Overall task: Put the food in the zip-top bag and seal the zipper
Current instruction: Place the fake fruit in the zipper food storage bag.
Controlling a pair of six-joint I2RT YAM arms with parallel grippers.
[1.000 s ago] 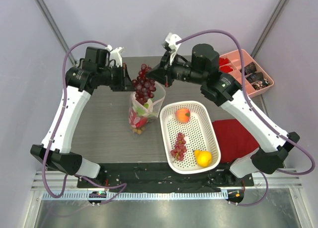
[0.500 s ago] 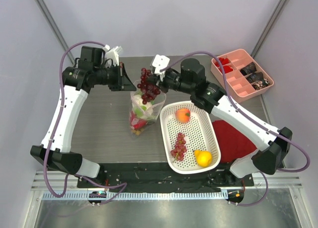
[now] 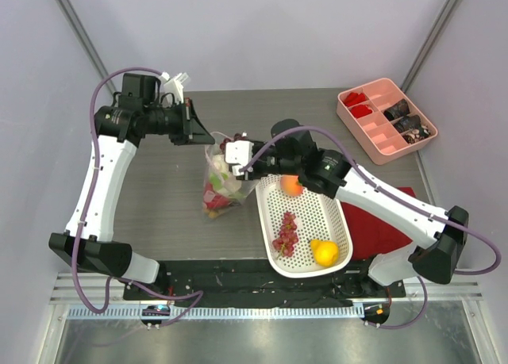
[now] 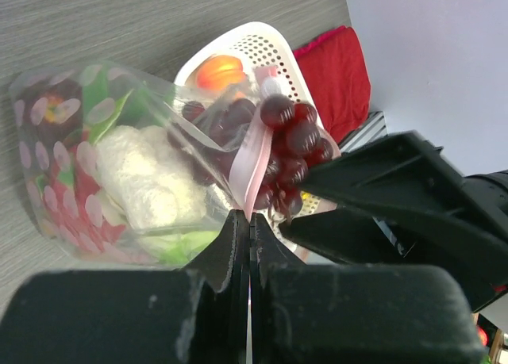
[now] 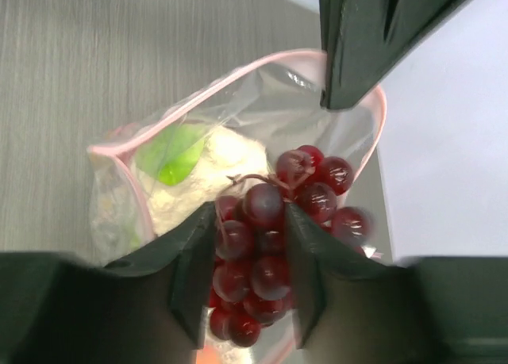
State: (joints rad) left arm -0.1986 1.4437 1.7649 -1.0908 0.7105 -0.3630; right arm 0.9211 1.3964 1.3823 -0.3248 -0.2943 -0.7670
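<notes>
The zip-top bag (image 3: 216, 191) stands upright, holding a white bulb (image 4: 151, 182) with green leaves and pink fruit. My left gripper (image 4: 249, 217) is shut on the bag's pink mouth edge (image 4: 255, 170), holding it up. My right gripper (image 5: 251, 213) hangs over the open mouth with its jaws spread. A bunch of purple grapes (image 5: 266, 249) sits between its fingers, partly blurred, just inside the bag rim. In the top view the right gripper (image 3: 225, 166) is at the bag's top and the left gripper (image 3: 208, 136) is just behind it. More food lies in the white basket.
The white basket (image 3: 333, 191) right of the bag holds an orange-red fruit (image 3: 292, 185), a second grape bunch (image 3: 286, 234) and a lemon (image 3: 325, 253). A red cloth (image 3: 385, 221) lies beside it. A pink divided tray (image 3: 373, 134) sits at the back right.
My right arm has swung down and left, bringing the grapes from above the bag into its mouth, and its jaws have spread apart. The left gripper kept hold of the bag edge.
</notes>
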